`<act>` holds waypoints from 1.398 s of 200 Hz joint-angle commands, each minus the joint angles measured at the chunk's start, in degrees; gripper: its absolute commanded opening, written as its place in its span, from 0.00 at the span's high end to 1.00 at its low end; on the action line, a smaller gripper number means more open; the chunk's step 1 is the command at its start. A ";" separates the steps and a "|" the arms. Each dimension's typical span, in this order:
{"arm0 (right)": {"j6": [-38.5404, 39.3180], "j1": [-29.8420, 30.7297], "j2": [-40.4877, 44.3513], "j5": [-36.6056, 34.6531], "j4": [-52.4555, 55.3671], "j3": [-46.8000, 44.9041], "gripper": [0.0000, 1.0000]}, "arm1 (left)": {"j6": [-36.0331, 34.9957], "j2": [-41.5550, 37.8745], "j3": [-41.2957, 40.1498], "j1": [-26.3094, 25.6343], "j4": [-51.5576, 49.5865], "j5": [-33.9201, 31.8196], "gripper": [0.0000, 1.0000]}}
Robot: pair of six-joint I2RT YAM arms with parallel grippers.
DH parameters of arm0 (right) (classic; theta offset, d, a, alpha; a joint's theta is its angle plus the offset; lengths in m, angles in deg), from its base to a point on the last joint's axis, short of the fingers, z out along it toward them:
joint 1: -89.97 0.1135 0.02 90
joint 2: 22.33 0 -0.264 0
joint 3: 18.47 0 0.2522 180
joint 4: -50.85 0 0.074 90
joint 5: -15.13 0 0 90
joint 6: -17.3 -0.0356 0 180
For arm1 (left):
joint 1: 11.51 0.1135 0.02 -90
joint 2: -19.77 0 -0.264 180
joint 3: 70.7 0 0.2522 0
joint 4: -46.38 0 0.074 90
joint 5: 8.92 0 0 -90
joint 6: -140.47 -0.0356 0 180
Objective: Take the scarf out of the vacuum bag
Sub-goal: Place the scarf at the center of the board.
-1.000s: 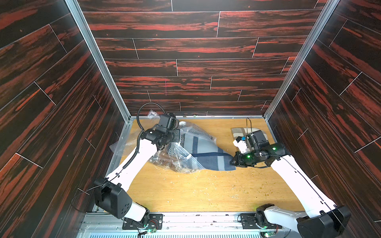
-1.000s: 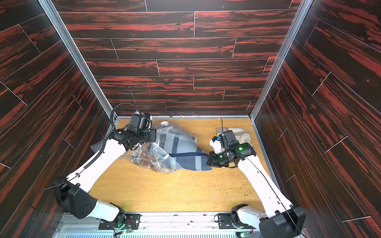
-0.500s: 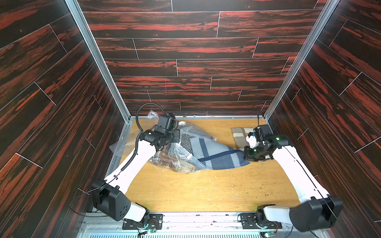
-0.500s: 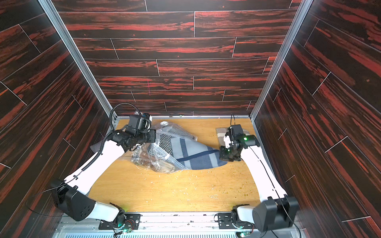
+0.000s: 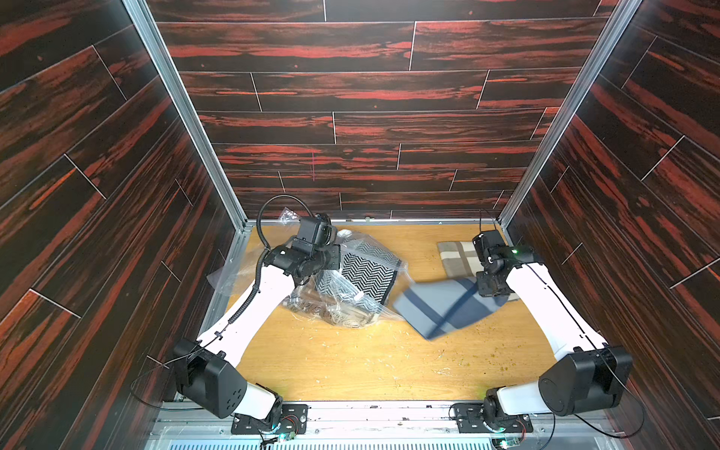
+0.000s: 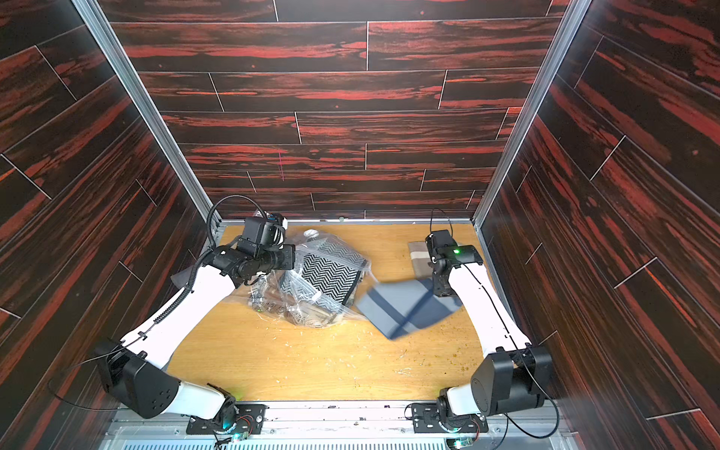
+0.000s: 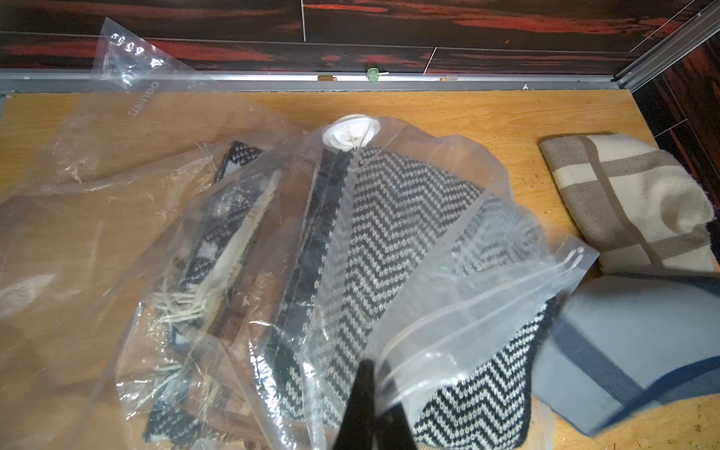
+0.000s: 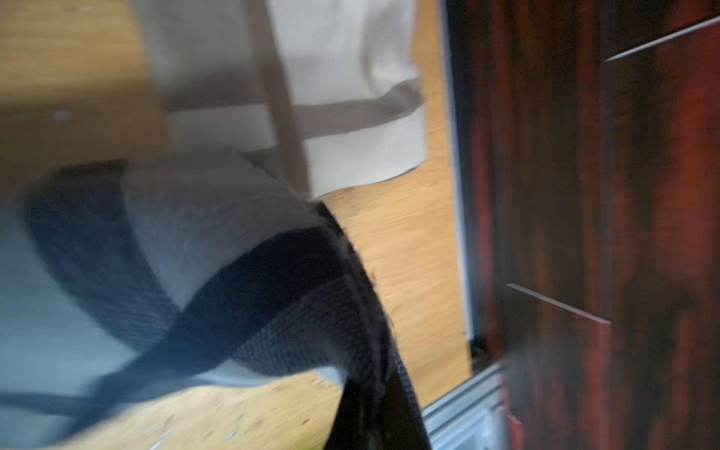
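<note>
The vacuum bag [image 5: 350,304] [image 7: 448,272] lies crumpled at the table's left, its round white valve [image 7: 350,132] on top. My left gripper [image 7: 370,374] is shut on the bag's zip edge [image 7: 467,311] and holds it up. A grey-blue scarf [image 5: 440,307] [image 6: 405,307] [image 7: 623,343] with dark blue stripes hangs blurred from my right gripper [image 8: 366,385] [image 5: 493,290], which is shut on its corner. That scarf is outside the bag's mouth, to the right of it. A black-and-white zigzag scarf [image 7: 409,233] and brown fringed ones are inside the bag.
A folded beige checked scarf [image 5: 456,255] [image 7: 623,195] lies at the back right, just behind the right wrist. Dark wood walls close in the table on three sides, and the right wall [image 8: 584,195] is close to the right gripper. Crumbs dot the wooden tabletop [image 5: 370,362].
My right gripper has drawn the grey-blue scarf rightwards, away from the bag, until it came free of the mouth. The left gripper has stayed on the bag's edge.
</note>
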 commanded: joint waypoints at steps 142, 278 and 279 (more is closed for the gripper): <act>5.79 7.07 14.21 -21.80 -22.09 -5.67 1.00 | 0.41 -1.93 -1.05 0.58 2.01 -0.38 1.00; 20.11 -0.71 14.10 -8.30 -45.67 -8.30 1.00 | 0.24 -2.93 -2.17 0.62 2.53 -1.32 1.00; 20.10 -0.74 14.57 -8.28 -45.99 -8.61 1.00 | 0.24 -2.86 -2.21 0.59 2.49 -1.34 1.00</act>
